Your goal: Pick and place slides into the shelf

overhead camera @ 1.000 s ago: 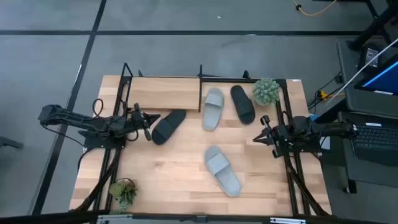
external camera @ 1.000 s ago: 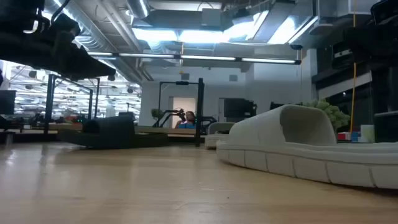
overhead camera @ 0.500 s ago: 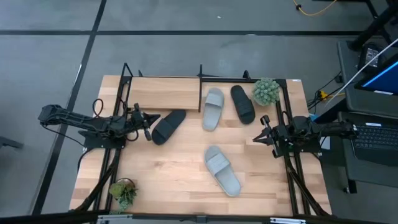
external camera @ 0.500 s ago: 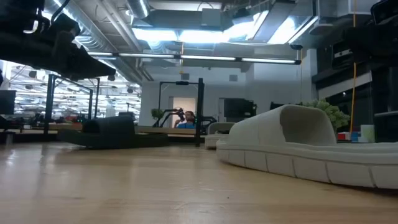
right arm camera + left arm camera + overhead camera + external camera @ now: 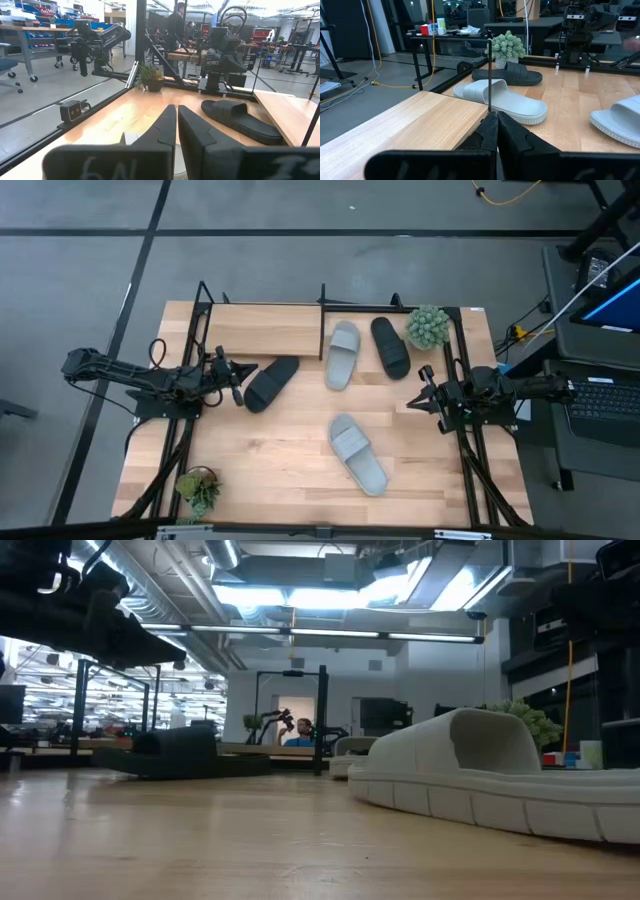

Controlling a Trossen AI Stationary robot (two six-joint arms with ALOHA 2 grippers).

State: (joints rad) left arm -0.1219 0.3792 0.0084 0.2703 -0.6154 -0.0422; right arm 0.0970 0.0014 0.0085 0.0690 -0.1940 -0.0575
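At the surface's [image 5: 260,450] left edge the left pincer [image 5: 240,377] is pressed together, holding nothing, just beside a black slide [image 5: 271,382]. Opposite, the right pincer [image 5: 421,393] is likewise closed and empty. Four slides: a grey one [image 5: 341,354] and a black one [image 5: 390,346] just right of the shelf [image 5: 262,328], another grey one [image 5: 358,453] near centre. No readable writing.
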